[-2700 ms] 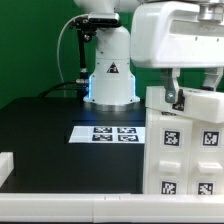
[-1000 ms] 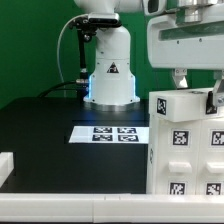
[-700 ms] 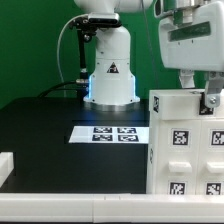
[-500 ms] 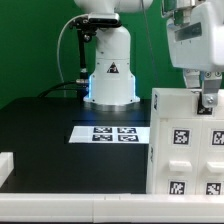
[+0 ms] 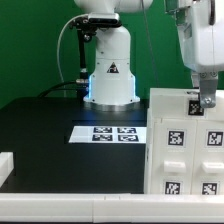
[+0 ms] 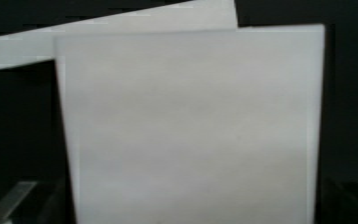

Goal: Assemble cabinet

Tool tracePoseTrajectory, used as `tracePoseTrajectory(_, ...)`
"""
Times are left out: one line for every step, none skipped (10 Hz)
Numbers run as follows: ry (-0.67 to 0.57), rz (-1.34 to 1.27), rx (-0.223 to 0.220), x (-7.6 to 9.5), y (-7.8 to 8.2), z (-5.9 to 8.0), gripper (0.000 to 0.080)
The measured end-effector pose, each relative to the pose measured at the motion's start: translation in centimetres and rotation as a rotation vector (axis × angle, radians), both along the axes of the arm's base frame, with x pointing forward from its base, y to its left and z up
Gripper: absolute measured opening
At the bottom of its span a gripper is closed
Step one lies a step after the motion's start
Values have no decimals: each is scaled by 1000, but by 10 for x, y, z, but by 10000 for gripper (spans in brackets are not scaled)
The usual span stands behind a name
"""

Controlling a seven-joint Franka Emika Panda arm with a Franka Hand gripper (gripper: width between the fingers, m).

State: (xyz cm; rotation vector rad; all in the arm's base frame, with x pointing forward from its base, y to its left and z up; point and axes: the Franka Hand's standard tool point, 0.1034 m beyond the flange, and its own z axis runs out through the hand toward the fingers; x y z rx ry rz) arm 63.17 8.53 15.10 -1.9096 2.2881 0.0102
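Now the gripper [image 5: 205, 100] has slid toward three o'clock along the top edge of the cabinet [image 5: 185, 140], which stands upright at four o'clock; jaws appear clamped on it, perhaps repositioning it.

I see even, bright light from above in the exterior view; the white cabinet [image 5: 186, 142] is near blown out, its tags crisp. The black worktop [image 5: 50, 135] stays matte, faint sheen. Blue glow at the robot base [image 5: 108, 88]. Wrist view: soft, flat, low-contrast white, dark corners.
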Motion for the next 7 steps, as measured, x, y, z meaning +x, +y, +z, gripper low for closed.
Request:
tracePoseTrajectory(-12, 33, -1, 1, 1, 5, 742)
tracePoseTrajectory(-31, 49, 10, 0, 2, 17, 788)
tracePoseTrajectory(-47, 57, 29, -5, 2, 32, 796)
tracePoseTrajectory(-45, 60, 45, -8, 2, 45, 796)
tracePoseTrajectory(-49, 63, 43, -7, 3, 44, 796)
tracePoseTrajectory(-45, 67, 42, -8, 3, 42, 796)
tracePoseTrajectory(-46, 71, 41, -8, 3, 42, 796)
